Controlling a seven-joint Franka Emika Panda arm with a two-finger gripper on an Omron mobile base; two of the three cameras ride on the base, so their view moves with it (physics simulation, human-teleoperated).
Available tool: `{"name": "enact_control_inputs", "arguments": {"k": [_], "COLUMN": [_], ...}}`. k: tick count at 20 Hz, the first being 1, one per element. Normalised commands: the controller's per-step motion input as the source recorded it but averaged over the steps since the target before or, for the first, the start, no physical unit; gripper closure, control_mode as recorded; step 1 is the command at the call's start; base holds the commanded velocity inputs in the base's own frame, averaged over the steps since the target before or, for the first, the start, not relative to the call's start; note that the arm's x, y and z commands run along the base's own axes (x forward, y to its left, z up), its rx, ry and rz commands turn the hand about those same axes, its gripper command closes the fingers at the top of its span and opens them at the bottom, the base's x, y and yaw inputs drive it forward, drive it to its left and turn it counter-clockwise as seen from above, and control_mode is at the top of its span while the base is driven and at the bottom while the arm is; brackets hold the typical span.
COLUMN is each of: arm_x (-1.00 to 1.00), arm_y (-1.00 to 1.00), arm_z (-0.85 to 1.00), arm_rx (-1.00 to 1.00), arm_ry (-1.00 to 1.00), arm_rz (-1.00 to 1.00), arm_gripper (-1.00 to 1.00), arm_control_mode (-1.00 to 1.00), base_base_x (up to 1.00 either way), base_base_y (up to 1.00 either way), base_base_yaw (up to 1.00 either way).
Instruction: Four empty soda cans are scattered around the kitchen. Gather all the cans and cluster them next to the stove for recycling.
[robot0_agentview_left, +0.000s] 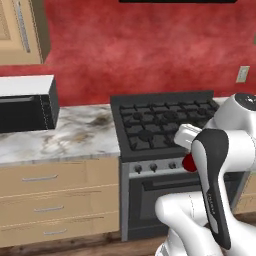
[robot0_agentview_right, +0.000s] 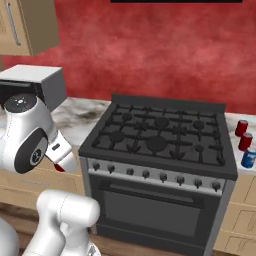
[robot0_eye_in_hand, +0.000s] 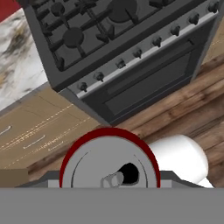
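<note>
My gripper (robot0_agentview_left: 189, 156) is shut on a red soda can (robot0_agentview_left: 188, 162), held in the air in front of the stove's (robot0_agentview_left: 165, 125) knob row. In the hand view the can's silver top (robot0_eye_in_hand: 109, 164) with its red rim sits close at the bottom, and the stove (robot0_eye_in_hand: 87, 39) lies beyond and below it. From the right base view the gripper (robot0_agentview_right: 60, 165) hangs left of the stove (robot0_agentview_right: 160, 135), with a red tip of the can (robot0_agentview_right: 59, 168) showing. On the counter right of the stove stand two red soda cans (robot0_agentview_right: 241, 128) (robot0_agentview_right: 245, 141) and a blue one (robot0_agentview_right: 249, 158), close together.
A black and white microwave (robot0_agentview_left: 27, 102) sits on the marble counter (robot0_agentview_left: 75, 132) left of the stove. Wooden drawers (robot0_agentview_left: 50, 195) lie under it. An upper cabinet (robot0_agentview_left: 20, 30) hangs at the top left. Wood floor (robot0_eye_in_hand: 188, 100) runs before the oven.
</note>
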Motion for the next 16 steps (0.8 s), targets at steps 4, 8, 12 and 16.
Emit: {"name": "enact_control_inputs", "arguments": {"k": [4,8,12,16], "arm_x": [0.00,0.00,0.00,0.00], "arm_y": [0.00,0.00,0.00,0.00], "arm_z": [0.00,0.00,0.00,0.00], "arm_rx": [0.00,0.00,0.00,0.00], "arm_ry": [0.00,0.00,0.00,0.00], "arm_rz": [0.00,0.00,0.00,0.00], "arm_gripper": [1.00,1.00,1.00,1.00], "arm_control_mode": [1.00,1.00,1.00,1.00], "base_base_x": [-0.28,-0.24,-0.18,-0.14], "base_base_y": [-0.56,-0.55,-0.57,-0.56], "base_base_yaw": [-0.01,0.00,0.00,0.00]}}
